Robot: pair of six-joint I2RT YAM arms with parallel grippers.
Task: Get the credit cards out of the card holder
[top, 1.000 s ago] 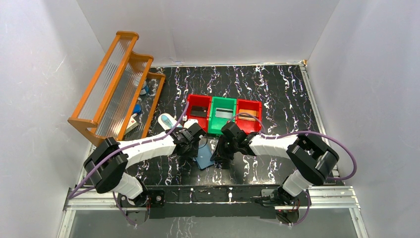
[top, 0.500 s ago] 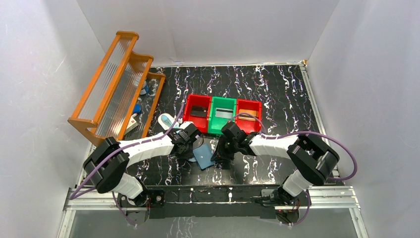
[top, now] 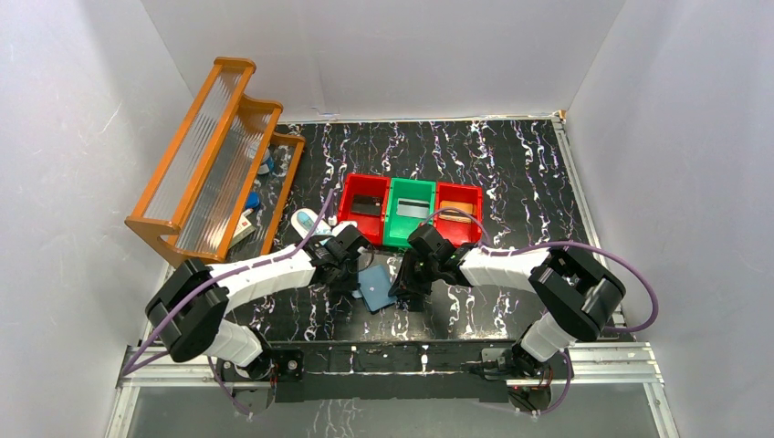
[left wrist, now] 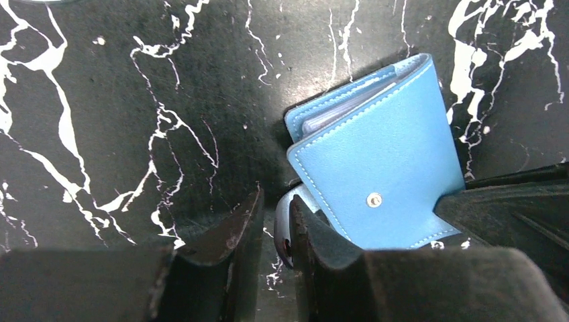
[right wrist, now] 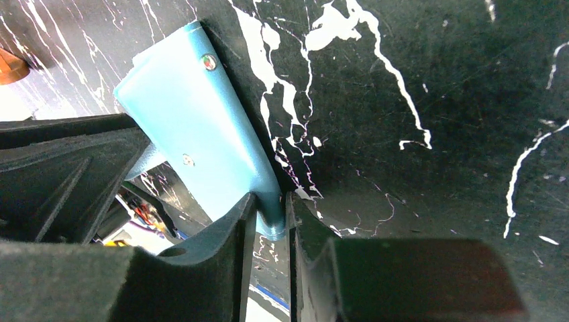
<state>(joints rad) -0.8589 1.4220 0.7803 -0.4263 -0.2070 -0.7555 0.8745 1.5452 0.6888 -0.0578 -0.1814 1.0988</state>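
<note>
The blue card holder (top: 376,288) lies on the black marbled table between my two grippers. In the left wrist view the card holder (left wrist: 382,154) is folded, with pale sleeves showing at its open edge, and its small tab (left wrist: 283,225) sits between my left gripper's (left wrist: 275,201) narrowly parted jaws, against the right finger. My right gripper (right wrist: 270,201) is shut on the card holder's (right wrist: 194,127) edge. A black card (top: 367,205), a pale card (top: 411,208) and a tan-orange card (top: 459,208) lie in the bins behind.
Red, green and red bins (top: 411,235) stand in a row just behind the grippers. A white-and-blue oval case (top: 306,221) lies at their left. An orange rack (top: 214,155) with small items stands at the far left. White walls enclose the table.
My left gripper has shifted a little left and nearer, and the card holder has turned slightly with it. The right gripper has held still on the card holder's edge.
</note>
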